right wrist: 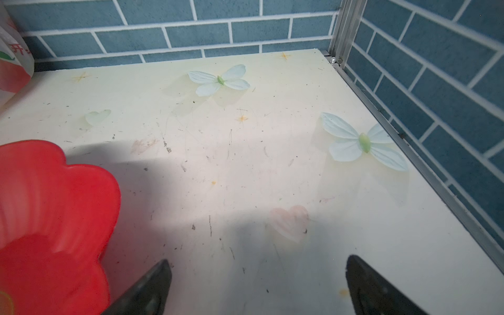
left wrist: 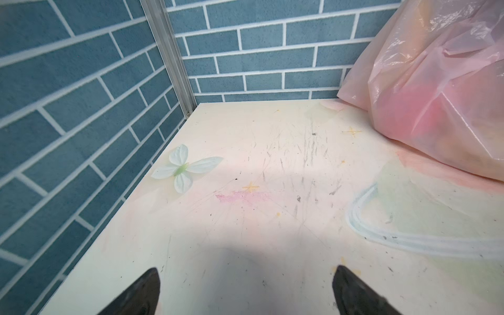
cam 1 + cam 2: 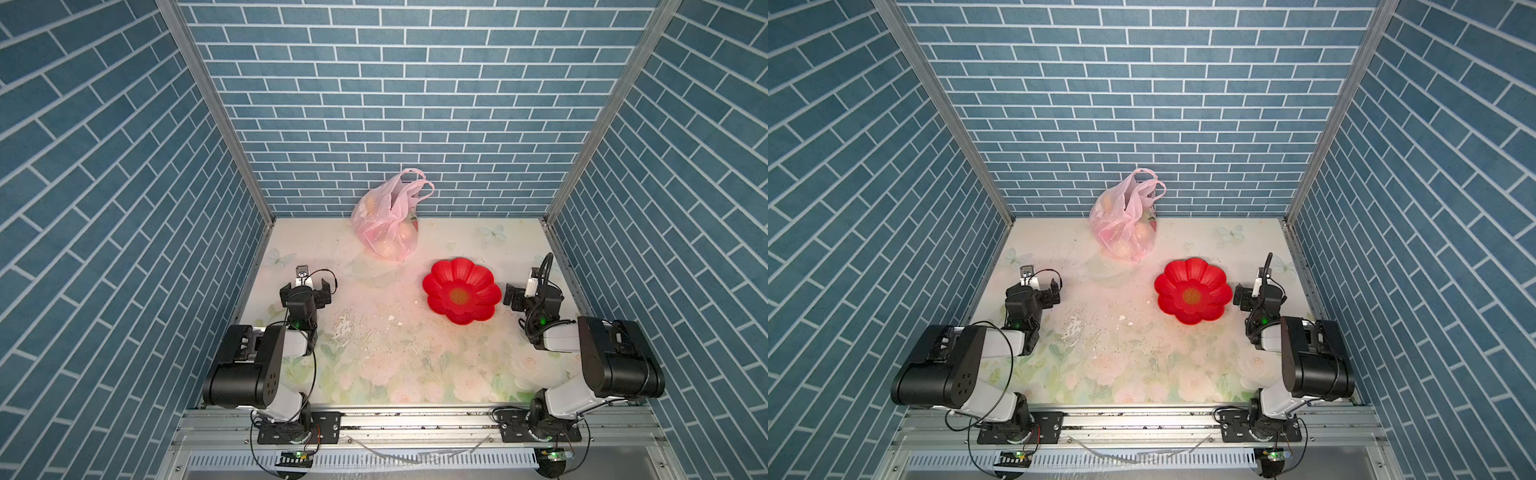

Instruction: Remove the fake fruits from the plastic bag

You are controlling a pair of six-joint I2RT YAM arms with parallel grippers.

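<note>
Plastic bag (image 3: 384, 226) noted at upper centre in both top views, standing upright against back wall, loop handles (image 3: 417, 185) uppermost. Fake fruits (image 3: 392, 247) seen through film, all inside; none removed. Left gripper (image 2: 246, 289): jaws spread wide, nothing held; bag at upper right of its wrist view. Right gripper (image 1: 256, 283): jaws likewise spread, empty; red flower-shaped dish (image 3: 461, 291) interposed between it and bag. Left gripper judged nearer; approach up and rightward in top views indicated, mouth entered from above.
</note>
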